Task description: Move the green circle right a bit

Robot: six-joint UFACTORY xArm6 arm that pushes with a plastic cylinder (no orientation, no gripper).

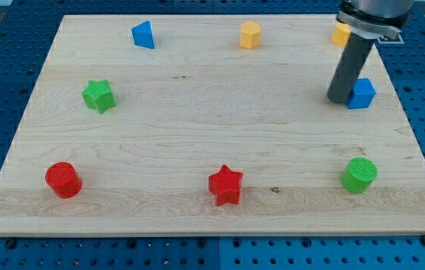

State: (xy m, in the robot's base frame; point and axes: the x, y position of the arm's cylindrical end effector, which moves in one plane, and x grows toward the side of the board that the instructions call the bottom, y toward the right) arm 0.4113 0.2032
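1. So, the green circle (359,174) is the landmark here: it stands near the board's lower right corner, on the wooden board (197,112), well clear of every other block.
2. My tip (339,98) sits well above the green circle toward the view's top, slightly to its left, and just beside the blue block (361,94), whose left side it touches or nearly touches. I carry no jaws at all, only the straight rod, so nothing is held or clamped.
3. Other blocks, placed from the green circle: a red star (226,185) well to its left, a red cylinder (63,179) far to its left, a green star (99,96) far up and left, a blue triangular block (143,34) and a yellow block (251,34) near the top edge, and another yellow block (339,34) partly hidden behind the rod.
4. The step in hand, as I judge it, is the approach: the tip should come down the view to the green circle's left side without dragging the blue block along.
5. To do it well, I would line up level with the circle's middle, so it slides straight rather than veering off.
6. The push should be short; the board's right edge is near, and overshoot could send the circle off.
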